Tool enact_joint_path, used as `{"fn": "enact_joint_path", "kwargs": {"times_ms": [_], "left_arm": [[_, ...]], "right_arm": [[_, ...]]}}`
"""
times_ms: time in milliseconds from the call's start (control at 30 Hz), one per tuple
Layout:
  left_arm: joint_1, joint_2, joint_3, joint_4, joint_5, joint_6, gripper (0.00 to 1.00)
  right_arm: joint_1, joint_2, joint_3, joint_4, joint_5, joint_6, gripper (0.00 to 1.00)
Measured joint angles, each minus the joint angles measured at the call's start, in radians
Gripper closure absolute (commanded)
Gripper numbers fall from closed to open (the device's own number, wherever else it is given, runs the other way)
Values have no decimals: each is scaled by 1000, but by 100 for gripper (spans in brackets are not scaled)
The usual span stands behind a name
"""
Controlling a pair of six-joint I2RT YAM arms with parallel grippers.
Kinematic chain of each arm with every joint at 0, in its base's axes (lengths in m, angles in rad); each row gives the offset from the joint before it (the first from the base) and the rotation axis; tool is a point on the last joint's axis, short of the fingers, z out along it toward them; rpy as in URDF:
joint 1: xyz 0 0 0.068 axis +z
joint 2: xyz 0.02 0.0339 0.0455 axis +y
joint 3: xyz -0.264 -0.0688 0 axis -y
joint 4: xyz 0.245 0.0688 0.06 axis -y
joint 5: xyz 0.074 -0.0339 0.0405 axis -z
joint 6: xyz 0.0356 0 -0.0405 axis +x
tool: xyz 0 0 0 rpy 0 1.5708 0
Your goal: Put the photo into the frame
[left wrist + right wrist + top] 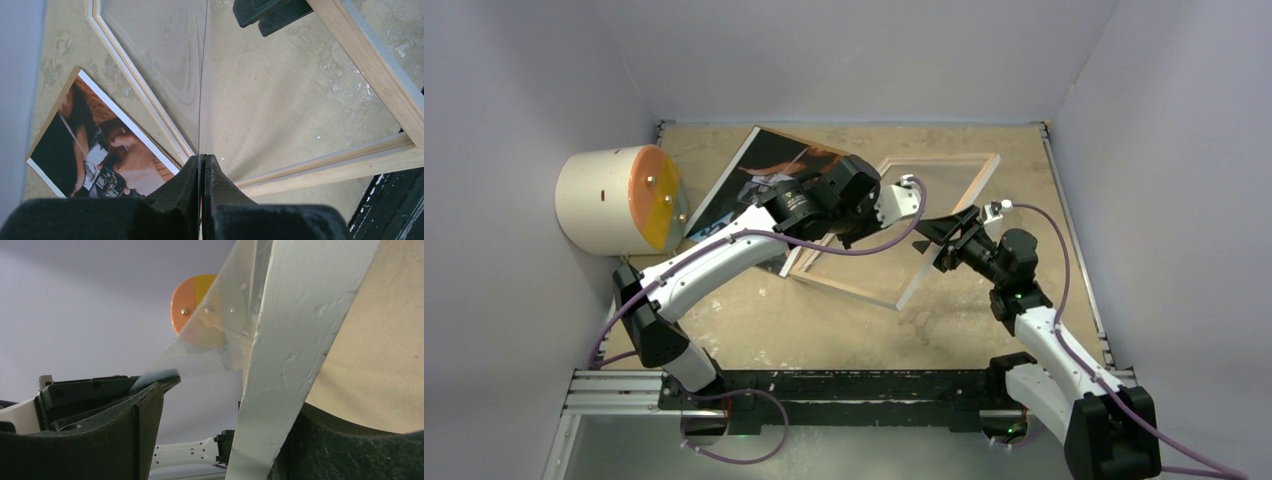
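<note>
The frame [844, 290] lies tilted at the middle of the table, wood side up, its white right edge [290, 340] raised. My left gripper [202, 157] reaches over it and is shut on the edge of the thin clear pane [165, 60], which stands on edge above the frame. At the frame's right edge my right gripper [946, 237] is open; the white bar leans on one finger and the other finger stands apart. The photo [779, 160], dark with reddish tones, lies face up at the back left on a brown backing board [50, 117].
A white cylinder with an orange and yellow face [614, 200] stands at the left wall. Grey walls close the table on three sides. A metal rail [824, 385] carrying the arm bases runs along the near edge.
</note>
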Motion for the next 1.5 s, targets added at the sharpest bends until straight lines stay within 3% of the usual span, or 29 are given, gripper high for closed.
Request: {"fn": "enact_joint_path", "kwargs": {"times_ms": [300, 567, 700, 900, 1100, 1267, 1333, 1500], "left_arm": [[3, 16, 40, -29, 2, 2, 100], [9, 98, 284, -93, -18, 20, 100], [9, 99, 322, -99, -22, 37, 100], [9, 113, 404, -172, -58, 81, 100], [9, 97, 513, -172, -158, 158, 100], [9, -27, 440, -15, -285, 237, 100], [9, -77, 418, 23, -320, 248, 100], [10, -148, 352, 100, -382, 280, 100]], "right_arm": [[-35, -77, -88, -30, -40, -6, 39], [-47, -122, -88, -257, -34, -192, 54], [-48, -123, -85, -381, -6, -279, 61], [-51, -103, -45, -546, 76, -362, 80], [-57, 57, 91, -667, 116, -465, 100], [-57, 233, 199, -761, 145, -586, 99], [-57, 282, 236, -802, 162, -629, 95], [-57, 372, 312, -895, 226, -732, 67]]}}
